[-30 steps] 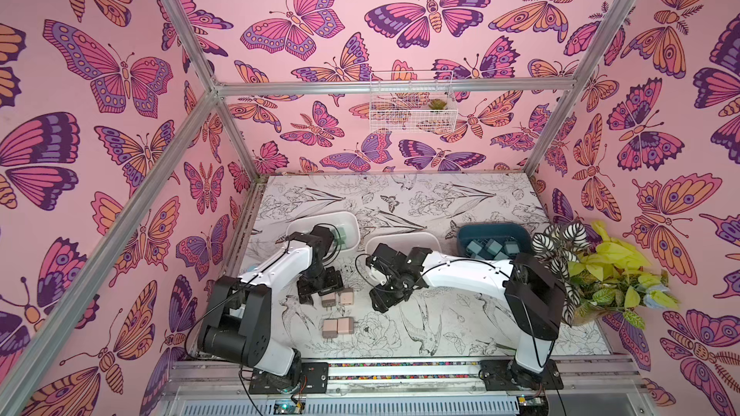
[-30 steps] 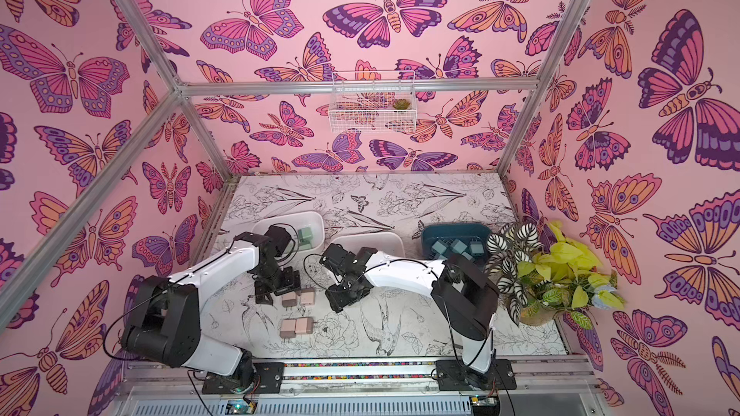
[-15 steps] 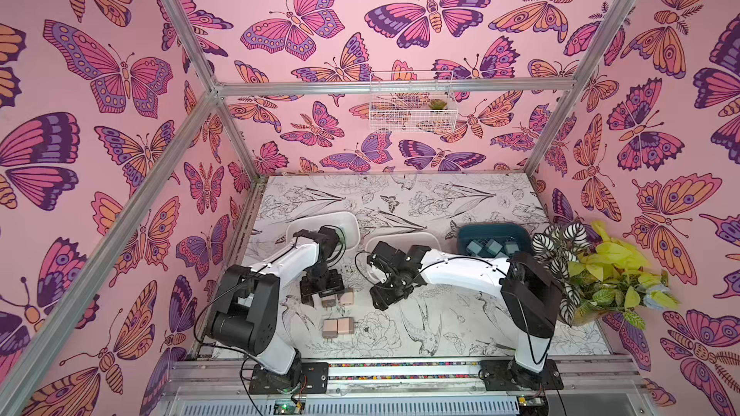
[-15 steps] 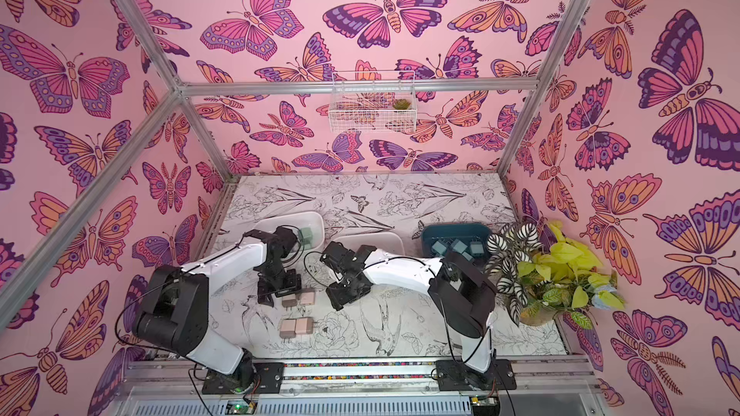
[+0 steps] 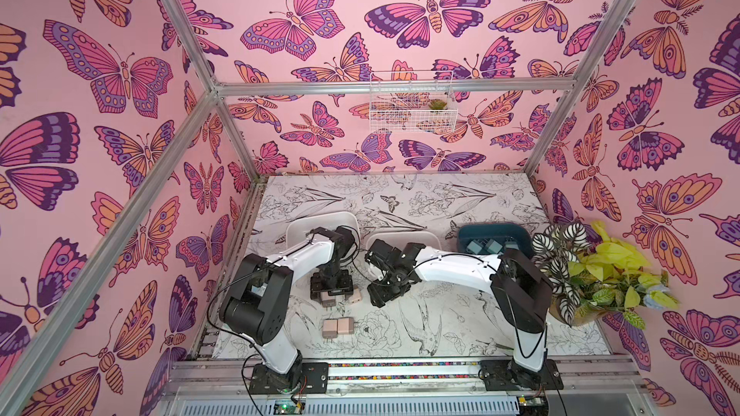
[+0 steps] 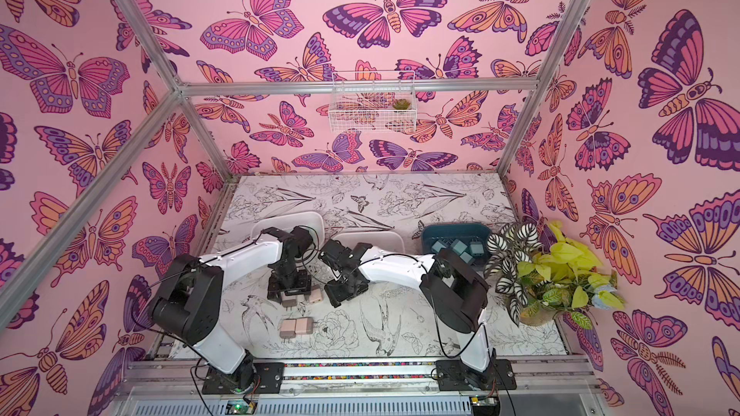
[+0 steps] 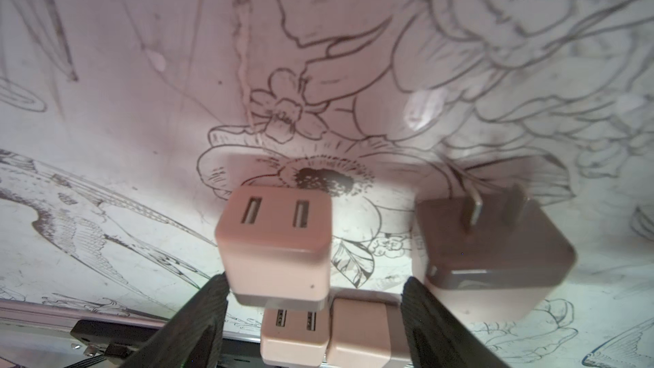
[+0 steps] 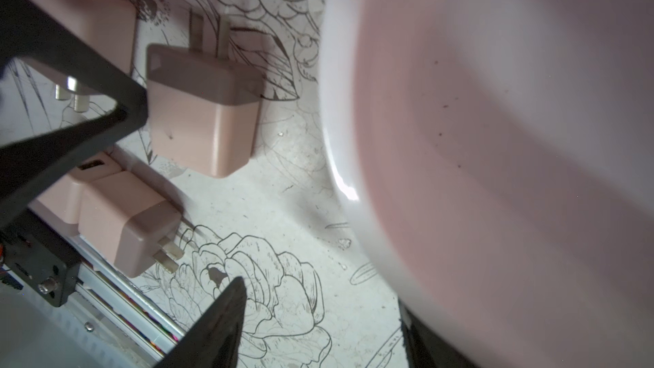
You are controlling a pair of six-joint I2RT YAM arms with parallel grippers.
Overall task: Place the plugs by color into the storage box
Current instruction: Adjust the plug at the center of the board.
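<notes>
Left gripper (image 7: 314, 281): we found it low over the table (image 5: 440, 314), left of centre, jaws parted and clenched on nothing.
Plug at its tips: a pale pink plug (image 7: 276, 249) sat between the fingers (image 7: 424, 313), slotted face toward the wrist camera. It lay against one finger, with a clear gap to the other.
Second pink plug (image 7: 492, 253): this one stood just right of the left gripper, outside its jaws, its grey face and prongs turned toward the wrist camera.
Pair of pink plugs (image 5: 338, 327): we saw these two side by side and touching, nearer the front edge than the gripper and apart from it.
Right gripper (image 8: 322, 302): it sat near the table's centre, just right of the second pink plug, jaws released with bare table between them.
Middle white tray (image 5: 428, 238): we saw it just beyond the right gripper; its rim filled much of the right wrist view, blurred.
Left white tray (image 5: 304, 226): this lay beyond the left arm, partly hidden by it.
Teal tray (image 5: 468, 232): it stood far right beside the potted plant (image 5: 592, 270), with several teal-blue plugs (image 5: 486, 246) inside.
</notes>
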